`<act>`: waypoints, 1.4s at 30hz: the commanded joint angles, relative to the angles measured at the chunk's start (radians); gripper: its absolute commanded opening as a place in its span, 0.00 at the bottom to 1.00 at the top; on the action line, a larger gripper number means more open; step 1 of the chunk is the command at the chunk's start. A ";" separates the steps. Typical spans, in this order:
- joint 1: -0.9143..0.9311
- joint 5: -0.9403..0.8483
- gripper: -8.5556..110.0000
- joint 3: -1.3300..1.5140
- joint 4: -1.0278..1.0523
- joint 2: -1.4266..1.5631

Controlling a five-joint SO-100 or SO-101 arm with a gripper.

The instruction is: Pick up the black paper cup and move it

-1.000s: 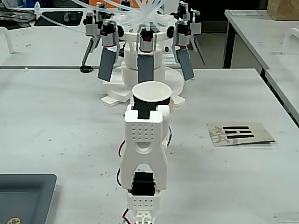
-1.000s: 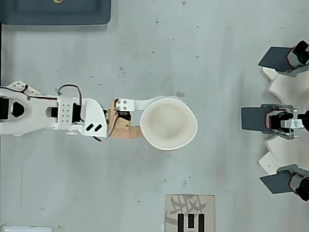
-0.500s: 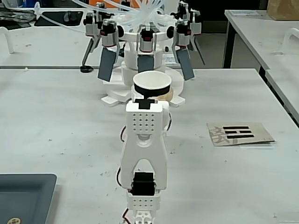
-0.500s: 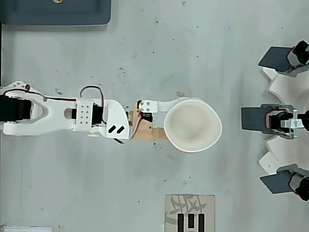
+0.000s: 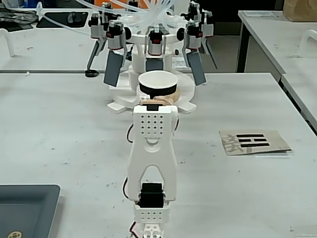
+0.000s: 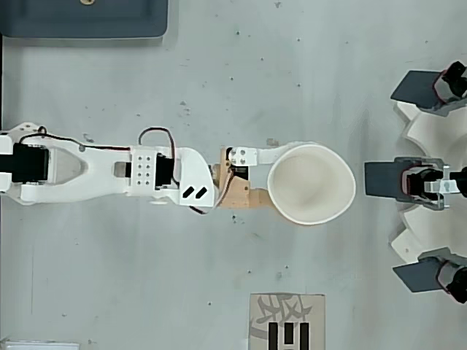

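The black paper cup [image 5: 157, 91] shows a matte black wall, a white inside and a white rolled rim. It sits straight ahead of my arm in the fixed view, and its bottom is hidden behind the arm's white upper link [image 5: 154, 126]. From overhead, the cup [image 6: 310, 184] looks squeezed into a slight oval. My gripper [image 6: 286, 182] is shut on the cup, with a white finger [image 6: 271, 154] on one side and a tan jaw on the other. I cannot tell whether the cup rests on the table or hangs above it.
A white fixture [image 5: 185, 101] with several dark paddles [image 5: 114, 68] and servos stands just beyond the cup; from overhead its paddles [image 6: 381, 179] lie right of the cup. A printed card [image 5: 253, 141] lies to the right. A dark grey tray [image 5: 25, 208] sits near left.
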 commanded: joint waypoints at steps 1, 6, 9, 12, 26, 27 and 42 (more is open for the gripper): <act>-0.017 0.002 0.14 -0.084 0.008 0.012; -0.017 0.000 0.14 -0.112 0.017 -0.003; -0.025 -0.003 0.14 -0.112 0.017 -0.006; -0.029 -0.003 0.14 -0.114 0.017 -0.009; -0.032 -0.008 0.13 -0.112 0.017 -0.009; -0.032 -0.008 0.13 -0.112 0.017 -0.009; -0.032 -0.009 0.13 -0.114 0.017 -0.011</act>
